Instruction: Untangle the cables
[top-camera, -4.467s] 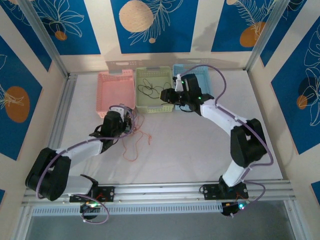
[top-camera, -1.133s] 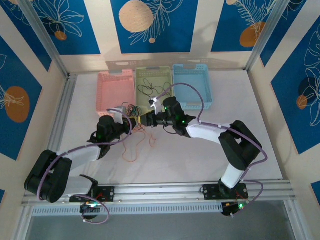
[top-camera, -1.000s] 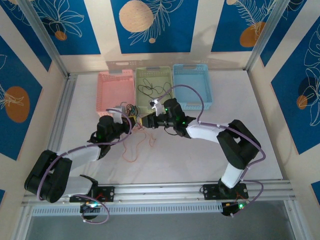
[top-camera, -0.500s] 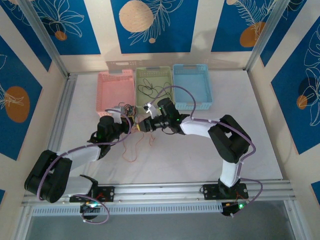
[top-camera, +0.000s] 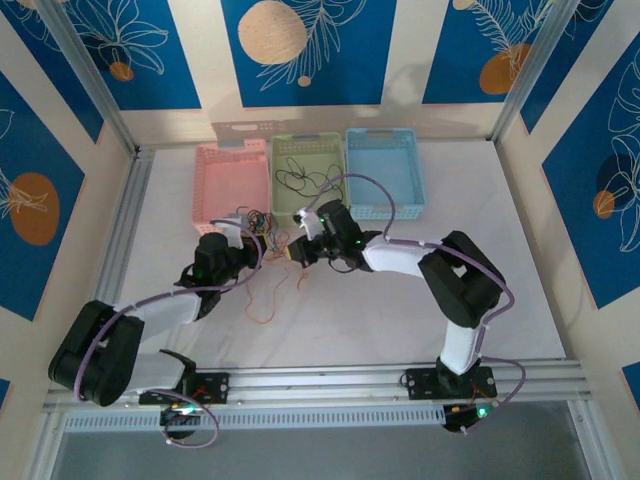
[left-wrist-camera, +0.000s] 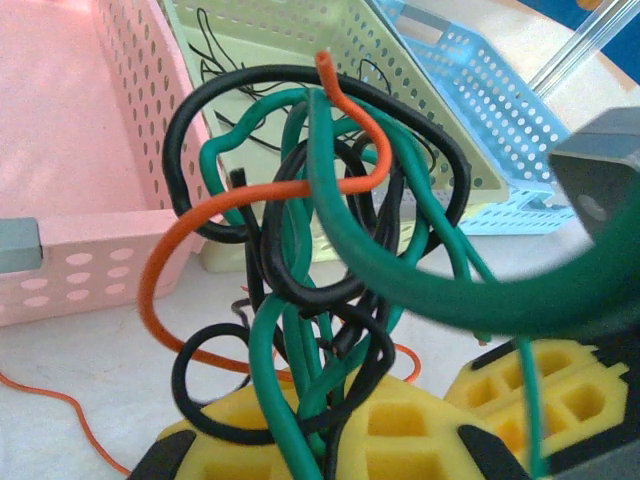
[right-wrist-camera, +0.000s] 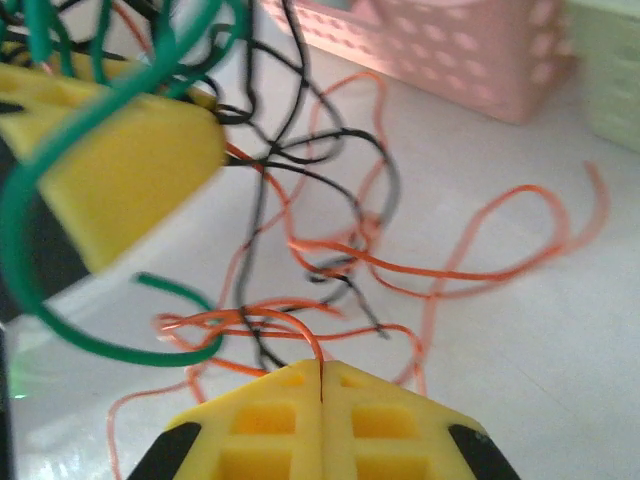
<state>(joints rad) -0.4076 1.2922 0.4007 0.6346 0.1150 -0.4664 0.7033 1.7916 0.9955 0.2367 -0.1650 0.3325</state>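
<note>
Cables (left-wrist-camera: 300, 250) are judged light, limp and springy; single strands are best pinched near a loose end. The clump is held just on the near side of the pink basket (top-camera: 308, 140), clamped in the closed left end effector (left-wrist-camera: 330, 440). The right end effector (right-wrist-camera: 320, 400) is closed on one orange strand (right-wrist-camera: 319, 352).
</note>
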